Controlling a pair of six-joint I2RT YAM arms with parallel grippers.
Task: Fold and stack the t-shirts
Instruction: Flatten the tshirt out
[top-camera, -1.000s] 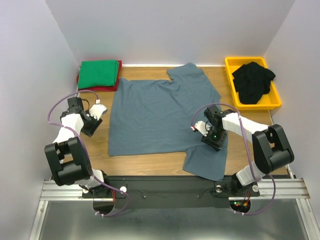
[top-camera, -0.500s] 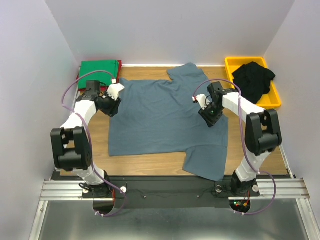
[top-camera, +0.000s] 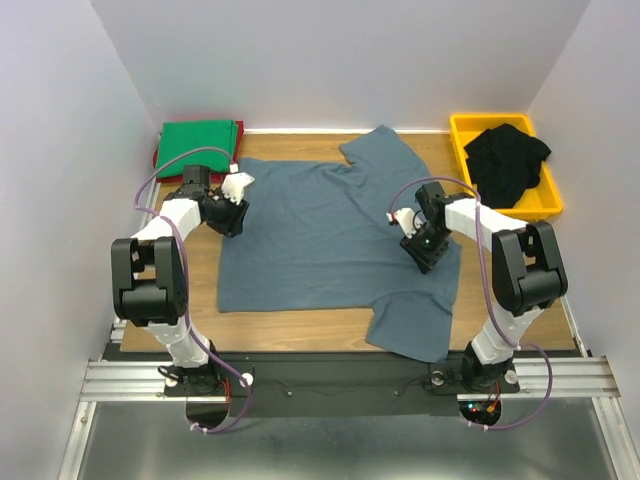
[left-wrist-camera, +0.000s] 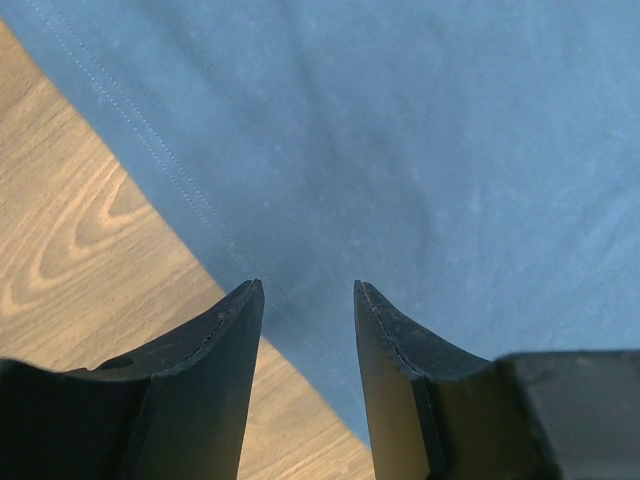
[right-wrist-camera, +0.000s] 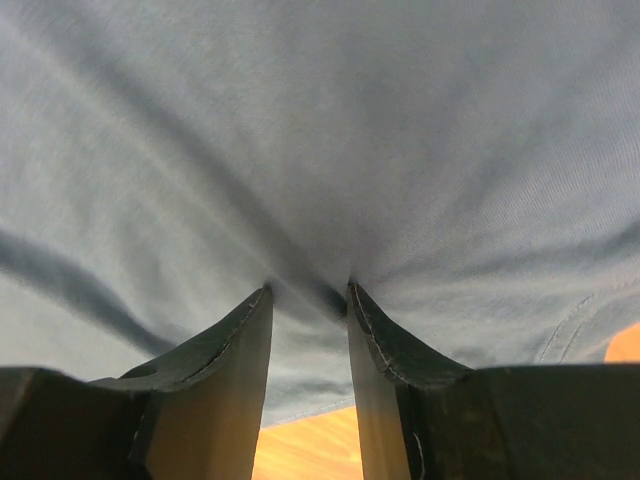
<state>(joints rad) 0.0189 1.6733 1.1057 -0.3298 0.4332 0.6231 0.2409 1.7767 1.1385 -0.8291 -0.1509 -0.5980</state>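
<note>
On the blue-grey t-shirt (top-camera: 320, 235), right pincer (right-wrist-camera: 308, 290) pressing cloth, left pincer (left-wrist-camera: 305, 290) at edge

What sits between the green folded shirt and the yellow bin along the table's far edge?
Top view: only the slate blue-grey t-shirt's upturned sleeve, with bare wood either side, between the green shirt and yellow bin.

**Colours on the table**

A slate blue-grey shirt (top-camera: 325, 235) is lying on the light brown woodgrain table (top-camera: 300, 325). Far left, a green shirt (top-camera: 198, 146) is sitting on a red one (top-camera: 162, 166). Far right, a yellow bin (top-camera: 505, 166) is holding black shirts (top-camera: 508, 160). Purple cables (top-camera: 165, 175) are looping over the black-and-white arms.
</note>
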